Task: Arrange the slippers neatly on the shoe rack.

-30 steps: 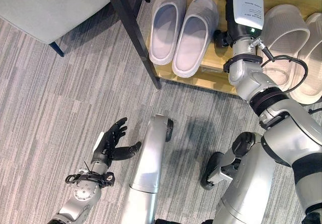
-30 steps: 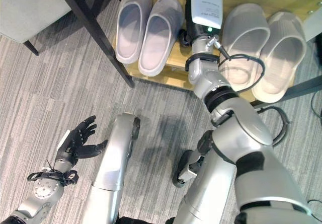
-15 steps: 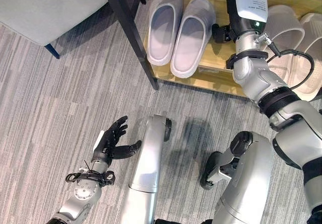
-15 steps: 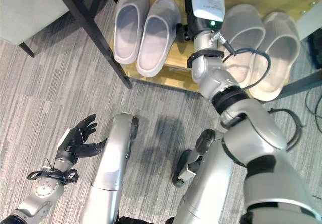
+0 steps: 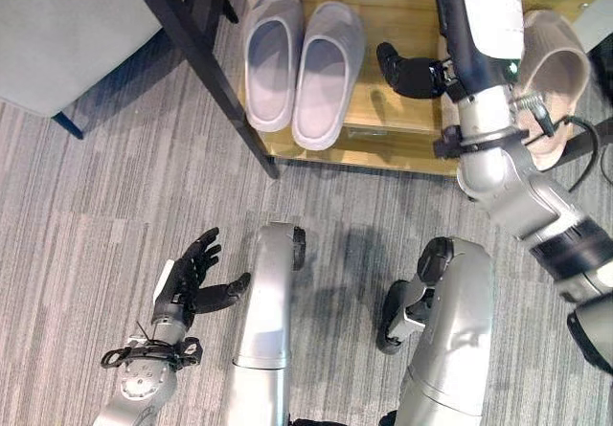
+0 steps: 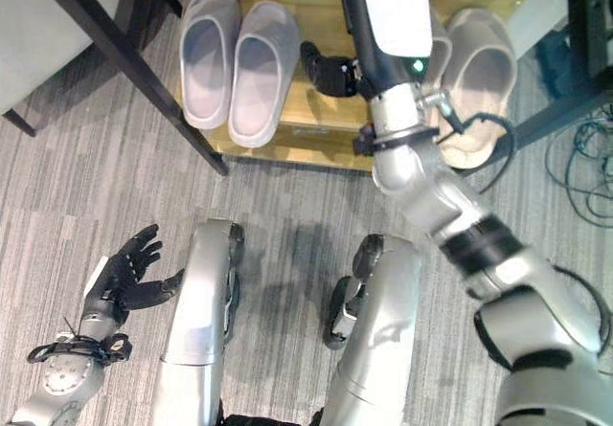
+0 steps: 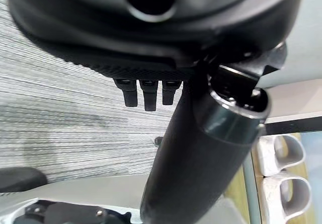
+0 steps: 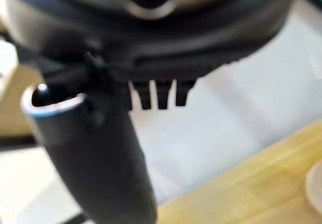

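Down low, the left hand point(image 5: 187, 282) hangs over the carpet point(image 5: 86, 215) with its fingers spread and nothing in them. Farther off, the right hand point(image 5: 414, 74) reaches over the rack point(image 5: 402, 10), fingers straight, between the grey slippers point(image 5: 299, 67) and the beige slippers point(image 6: 479, 72).

I see two grey slippers point(image 5: 301, 70) side by side, soles down, on the shoe rack point(image 5: 400, 131). A beige pair point(image 6: 471, 81) lies at the rack's right end.
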Robot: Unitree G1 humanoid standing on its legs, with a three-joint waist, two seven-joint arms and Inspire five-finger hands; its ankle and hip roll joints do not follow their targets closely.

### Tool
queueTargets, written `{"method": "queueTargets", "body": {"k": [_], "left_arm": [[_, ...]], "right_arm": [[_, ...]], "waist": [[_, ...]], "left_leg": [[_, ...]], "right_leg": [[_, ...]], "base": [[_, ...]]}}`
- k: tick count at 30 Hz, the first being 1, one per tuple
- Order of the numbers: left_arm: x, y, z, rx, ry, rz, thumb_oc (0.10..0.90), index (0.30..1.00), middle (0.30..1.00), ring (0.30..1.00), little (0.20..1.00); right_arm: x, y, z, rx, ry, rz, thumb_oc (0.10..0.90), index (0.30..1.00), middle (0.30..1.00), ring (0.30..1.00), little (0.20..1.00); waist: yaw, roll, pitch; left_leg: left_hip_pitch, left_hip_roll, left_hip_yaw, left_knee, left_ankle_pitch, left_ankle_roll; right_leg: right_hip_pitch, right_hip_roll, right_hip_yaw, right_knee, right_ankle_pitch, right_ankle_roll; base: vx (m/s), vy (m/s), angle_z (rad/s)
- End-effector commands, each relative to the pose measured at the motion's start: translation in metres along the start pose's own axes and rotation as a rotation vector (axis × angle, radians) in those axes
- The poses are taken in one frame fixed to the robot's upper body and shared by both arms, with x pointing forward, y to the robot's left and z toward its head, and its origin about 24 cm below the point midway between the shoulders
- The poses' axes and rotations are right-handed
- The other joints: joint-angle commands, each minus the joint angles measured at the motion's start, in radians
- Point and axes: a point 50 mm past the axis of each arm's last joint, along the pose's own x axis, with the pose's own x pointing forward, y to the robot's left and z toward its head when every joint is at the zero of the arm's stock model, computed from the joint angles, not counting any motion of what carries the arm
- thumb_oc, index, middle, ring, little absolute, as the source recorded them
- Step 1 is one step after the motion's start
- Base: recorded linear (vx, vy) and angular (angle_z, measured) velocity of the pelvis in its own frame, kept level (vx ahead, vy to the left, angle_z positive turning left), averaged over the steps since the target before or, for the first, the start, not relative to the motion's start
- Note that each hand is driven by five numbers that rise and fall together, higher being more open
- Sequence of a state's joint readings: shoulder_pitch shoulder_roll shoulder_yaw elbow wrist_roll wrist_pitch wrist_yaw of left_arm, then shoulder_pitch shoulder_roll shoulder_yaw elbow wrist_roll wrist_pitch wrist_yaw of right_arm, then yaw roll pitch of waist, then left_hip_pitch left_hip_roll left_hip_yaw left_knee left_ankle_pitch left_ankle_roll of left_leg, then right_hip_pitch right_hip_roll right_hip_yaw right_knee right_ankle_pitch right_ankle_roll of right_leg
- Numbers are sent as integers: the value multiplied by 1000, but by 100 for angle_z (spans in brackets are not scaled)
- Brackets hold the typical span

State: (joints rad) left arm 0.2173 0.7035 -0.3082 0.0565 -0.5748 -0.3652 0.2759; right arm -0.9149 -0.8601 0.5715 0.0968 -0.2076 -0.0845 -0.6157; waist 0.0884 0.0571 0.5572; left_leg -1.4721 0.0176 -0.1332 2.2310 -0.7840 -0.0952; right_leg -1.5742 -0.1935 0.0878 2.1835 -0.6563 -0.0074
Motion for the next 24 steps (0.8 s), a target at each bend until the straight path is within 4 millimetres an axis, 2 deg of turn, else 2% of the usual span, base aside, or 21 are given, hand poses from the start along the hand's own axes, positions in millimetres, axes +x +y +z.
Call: {"method": "queueTargets", "body": {"k": [1,3,4,5,9,15,16,19,20,24], "left_arm": [[-8,-6,22,-23,-128,-24,800,900,900,900,900],[-10,-5,21,-30,-121,-23,800,900,900,900,900],[-12,-5,19,-35,-106,-29,800,900,900,900,900],[-12,-5,19,-34,-105,-30,800,900,900,900,900],[-14,-7,15,-48,-80,-44,800,900,900,900,900],[-14,-10,11,-73,-61,-54,800,900,900,900,900],[-14,-11,10,-82,-57,-58,800,900,900,900,900],[-14,-12,9,-86,-51,-63,800,900,900,900,900],[-14,-14,10,-92,-53,-74,800,900,900,900,900],[-14,-17,9,-88,-46,-96,800,900,900,900,900]], "right_arm": [[21,-27,42,212,-208,-109,800,900,900,900,900],[10,-24,50,342,-220,-46,800,900,900,900,900],[-1,-21,52,487,-201,9,800,900,900,900,900],[-1,-22,52,491,-199,11,800,900,900,900,900],[-17,-13,56,756,-147,111,800,900,900,900,900],[-28,-9,63,1036,-117,213,800,900,900,900,900],[-32,-6,67,1126,-109,247,800,900,900,900,900],[-35,-3,69,1201,-99,285,800,900,900,900,900],[-38,4,74,1276,-90,339,800,900,900,900,900],[-44,16,86,1391,-90,472,800,900,900,900,900]], "waist": [[44,-10,-37],[41,-5,-37],[38,-1,-37],[40,-1,-37],[34,3,-37],[21,6,-37],[18,8,-37],[14,8,-37],[15,10,-37],[16,16,-37]], "left_leg": [[-98,-59,13,-134,87,28],[-98,-54,11,-128,90,30],[-98,-48,7,-122,95,34],[-98,-47,7,-122,95,34],[-98,-35,8,-111,101,38],[-98,-23,7,-106,114,41],[-98,-21,9,-109,119,40],[-98,-19,12,-112,123,40],[-98,-19,13,-113,126,40],[-98,-17,11,-120,132,39]], "right_leg": [[4,-15,49,39,-45,-75],[4,-14,42,34,-43,-69],[4,-11,35,29,-39,-63],[4,-10,35,29,-39,-63],[4,-5,29,23,-32,-56],[4,-2,27,15,-21,-50],[4,-2,26,13,-19,-50],[4,-2,26,11,-18,-49],[4,-4,27,10,-16,-48],[4,-5,25,1,-12,-47]], "base": [[-42,29,-11],[-49,43,-12],[-44,37,-19],[-44,37,-21],[-33,31,-12],[-40,15,-9],[-35,0,-3],[-26,1,0],[0,0,0],[-16,4,0]]}}
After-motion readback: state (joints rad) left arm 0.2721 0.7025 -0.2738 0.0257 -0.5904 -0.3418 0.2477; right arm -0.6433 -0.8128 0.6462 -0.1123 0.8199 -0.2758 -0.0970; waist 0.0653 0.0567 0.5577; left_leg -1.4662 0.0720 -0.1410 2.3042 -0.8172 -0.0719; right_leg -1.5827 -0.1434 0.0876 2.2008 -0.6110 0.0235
